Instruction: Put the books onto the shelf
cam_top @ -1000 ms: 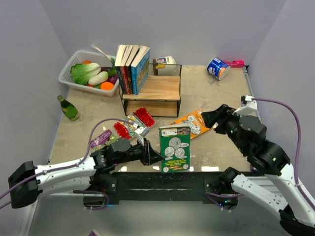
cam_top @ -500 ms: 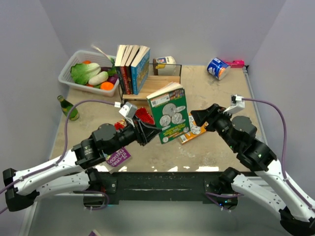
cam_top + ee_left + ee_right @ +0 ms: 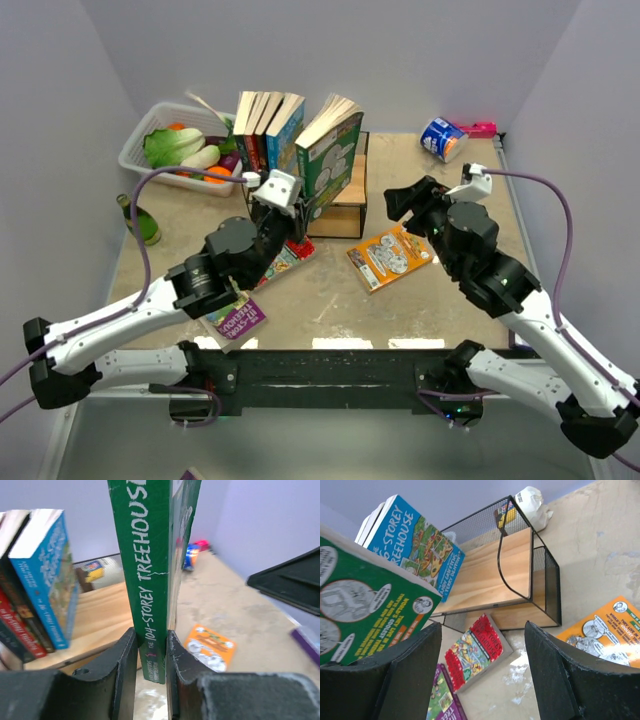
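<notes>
My left gripper (image 3: pixel 300 205) (image 3: pixel 151 640) is shut on the lower spine of a green book (image 3: pixel 328 150) (image 3: pixel 147 555). It holds the book upright and tilted over the shelf (image 3: pixel 345 190) (image 3: pixel 520 575), just right of four books (image 3: pixel 265 135) standing on the top board, the nearest one blue (image 3: pixel 47 575) (image 3: pixel 415 535). My right gripper (image 3: pixel 400 200) (image 3: pixel 482 630) hangs open and empty to the right of the shelf. An orange book (image 3: pixel 392 257) (image 3: pixel 605 630), a red book (image 3: pixel 475 650) and a purple book (image 3: pixel 235 318) lie flat on the table.
A white basket (image 3: pixel 135 160) of vegetables stands at the back left, with a green bottle (image 3: pixel 138 220) in front of it. A blue and white can (image 3: pixel 440 138) and a pink object (image 3: pixel 482 128) lie at the back right. A white bag (image 3: pixel 532 502) sits behind the shelf.
My left gripper has carried the green book from the table's front edge up and back to the shelf. My right gripper has moved a little left and back towards the shelf.
</notes>
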Controlling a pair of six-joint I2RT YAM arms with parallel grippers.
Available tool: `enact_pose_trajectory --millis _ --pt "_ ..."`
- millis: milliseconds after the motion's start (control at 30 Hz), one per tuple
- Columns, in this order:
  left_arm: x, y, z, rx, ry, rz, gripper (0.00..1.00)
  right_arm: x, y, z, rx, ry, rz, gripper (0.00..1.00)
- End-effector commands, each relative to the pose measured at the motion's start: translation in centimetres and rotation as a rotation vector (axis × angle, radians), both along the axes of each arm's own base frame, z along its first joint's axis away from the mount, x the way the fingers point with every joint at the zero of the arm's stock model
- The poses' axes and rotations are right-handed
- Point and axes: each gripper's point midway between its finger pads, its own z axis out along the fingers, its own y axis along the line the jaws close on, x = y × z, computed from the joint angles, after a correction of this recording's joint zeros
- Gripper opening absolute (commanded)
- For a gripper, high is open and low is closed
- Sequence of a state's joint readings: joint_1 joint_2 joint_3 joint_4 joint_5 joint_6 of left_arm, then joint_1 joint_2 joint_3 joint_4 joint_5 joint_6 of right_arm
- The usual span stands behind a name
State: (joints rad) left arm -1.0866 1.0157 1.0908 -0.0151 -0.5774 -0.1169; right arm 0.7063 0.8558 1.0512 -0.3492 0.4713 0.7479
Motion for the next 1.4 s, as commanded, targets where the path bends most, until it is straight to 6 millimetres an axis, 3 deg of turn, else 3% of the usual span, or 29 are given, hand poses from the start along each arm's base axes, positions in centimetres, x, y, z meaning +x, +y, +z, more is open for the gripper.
enact_pose_trajectory --millis 0,167,333,567,867,1200,1367 --pt "2.8 3.4 5.0 -0.014 -0.189 0.276 0.00 1.4 -0.8 3.6 0.073 -0.091 -0.094 0.71" --pt "4.7 4.1 4.9 -0.058 -0.227 0.382 0.00 2.5 0.1 3.7 0.059 -0.095 -0.091 0.70" --pt "7.5 3.8 2.7 -0.097 -0.185 0.430 0.00 3.3 0.5 3.1 0.042 -0.089 -0.101 0.70" --pt "9.9 0.8 -1.4 -0.123 -0.112 0.389 0.00 4.8 0.3 2.0 -0.004 -0.056 -0.155 0.70" --pt "12.0 -0.8 -4.0 -0.113 -0.087 0.403 0.00 6.3 0.8 0.7 -0.015 -0.033 -0.167 0.70" --pt "14.2 0.6 -7.0 -0.139 -0.072 0.491 0.00 6.5 0.3 -0.2 -0.025 -0.037 -0.171 0.70" --pt "15.1 0.3 -8.3 -0.147 -0.059 0.492 0.00 6.6 0.5 -1.3 -0.028 -0.019 -0.159 0.70"
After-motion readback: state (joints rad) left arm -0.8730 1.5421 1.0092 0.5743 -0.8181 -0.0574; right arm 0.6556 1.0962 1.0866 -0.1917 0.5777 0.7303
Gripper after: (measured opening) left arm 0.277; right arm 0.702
